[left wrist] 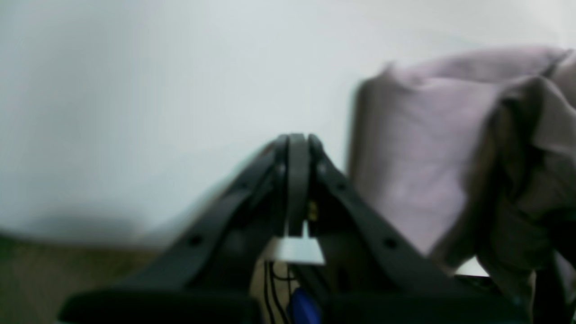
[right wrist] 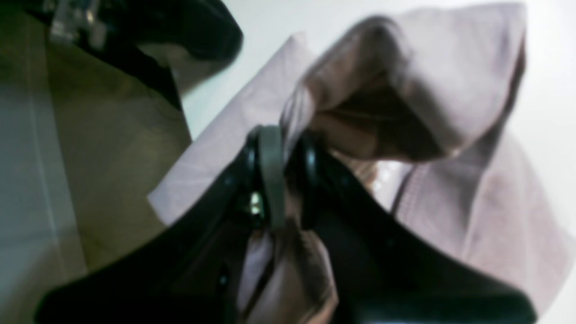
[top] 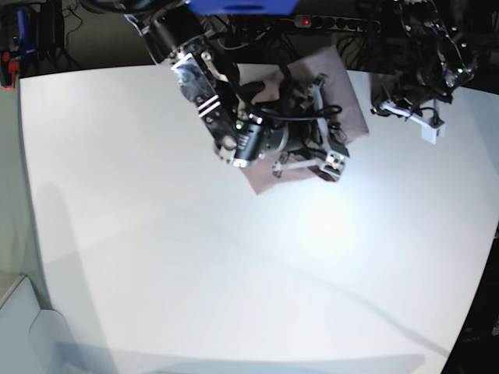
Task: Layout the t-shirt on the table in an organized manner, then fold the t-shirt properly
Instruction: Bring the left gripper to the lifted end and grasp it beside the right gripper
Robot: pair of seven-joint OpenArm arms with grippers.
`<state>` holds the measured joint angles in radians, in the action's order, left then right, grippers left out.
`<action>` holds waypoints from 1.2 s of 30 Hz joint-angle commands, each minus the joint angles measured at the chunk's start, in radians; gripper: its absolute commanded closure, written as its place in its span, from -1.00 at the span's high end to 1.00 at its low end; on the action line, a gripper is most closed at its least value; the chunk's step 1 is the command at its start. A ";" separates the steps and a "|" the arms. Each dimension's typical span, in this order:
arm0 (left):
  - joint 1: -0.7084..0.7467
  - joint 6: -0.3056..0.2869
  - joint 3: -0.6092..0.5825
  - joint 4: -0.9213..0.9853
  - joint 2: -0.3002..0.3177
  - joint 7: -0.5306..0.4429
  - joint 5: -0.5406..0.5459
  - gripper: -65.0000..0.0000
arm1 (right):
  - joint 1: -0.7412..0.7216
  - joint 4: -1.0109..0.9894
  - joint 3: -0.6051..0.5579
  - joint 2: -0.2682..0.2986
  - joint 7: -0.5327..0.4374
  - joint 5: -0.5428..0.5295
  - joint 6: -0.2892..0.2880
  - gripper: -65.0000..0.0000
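In the base view, the right gripper (top: 331, 160) comes first from the left, because this arm is on the left side of that view. It hangs over the far middle part of the table (top: 156, 234), and the t-shirt (top: 347, 93) is directly under it and behind it, as a mauve heap with one corner showing just below the gripper body. In the right wrist view the right gripper (right wrist: 281, 144) has its jaws almost together, and a bunch of the t-shirt (right wrist: 427, 90) cloth passes between them: a fold rises above the fingertips and more cloth hangs down between the two black fingers (right wrist: 270, 180). To the right of this gripper the rest of the shirt lies on the white table (right wrist: 549, 90), with a hem seam visible just beside the right finger. Further to the right in the base view, the left gripper (top: 429, 125) is close beside the shirt, near the far right edge of the table. In the left wrist view the left gripper (left wrist: 297, 144) is fully closed, its fingertips pressed together with nothing between them. The t-shirt (left wrist: 418, 157) is to the right of this gripper, not touching it, and the white table (left wrist: 157, 90) spreads to its left and ahead.
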<state>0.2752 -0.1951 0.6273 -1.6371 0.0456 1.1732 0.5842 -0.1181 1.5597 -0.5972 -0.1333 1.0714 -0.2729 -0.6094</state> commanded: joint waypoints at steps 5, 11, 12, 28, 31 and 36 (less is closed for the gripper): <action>-0.020 0.001 -0.031 -0.004 -0.033 0.023 -0.071 -1.00 | -0.035 0.018 0.000 -0.016 -0.023 -0.021 -0.004 -1.00; -0.070 0.001 -0.031 0.044 -0.056 0.023 -0.089 -1.00 | -0.055 0.023 -0.004 -0.018 -0.017 -0.022 -0.004 -1.00; -0.078 0.001 -0.031 0.062 -0.056 0.023 -0.085 -1.00 | -0.056 0.023 -0.005 -0.019 -0.017 -0.022 -0.004 -1.00; -0.112 -0.001 -0.030 0.097 -0.045 0.023 -0.080 -1.00 | -0.047 0.046 -0.034 -0.024 -0.024 -0.022 -0.004 -1.00; -0.112 -0.001 -0.030 0.097 -0.045 0.023 -0.080 -1.00 | -0.051 0.032 -0.034 -0.024 -0.024 -0.022 -0.004 -1.00; -0.112 -0.001 -0.030 0.097 -0.045 0.023 -0.080 -1.00 | -0.053 -0.012 -0.034 -0.024 -0.041 -0.022 -0.004 -1.00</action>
<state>0.1570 -0.2096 0.5991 -1.5436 -0.0029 1.1706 0.5694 -0.1539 1.5314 -0.6312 -0.1394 1.0557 -0.2760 -0.6094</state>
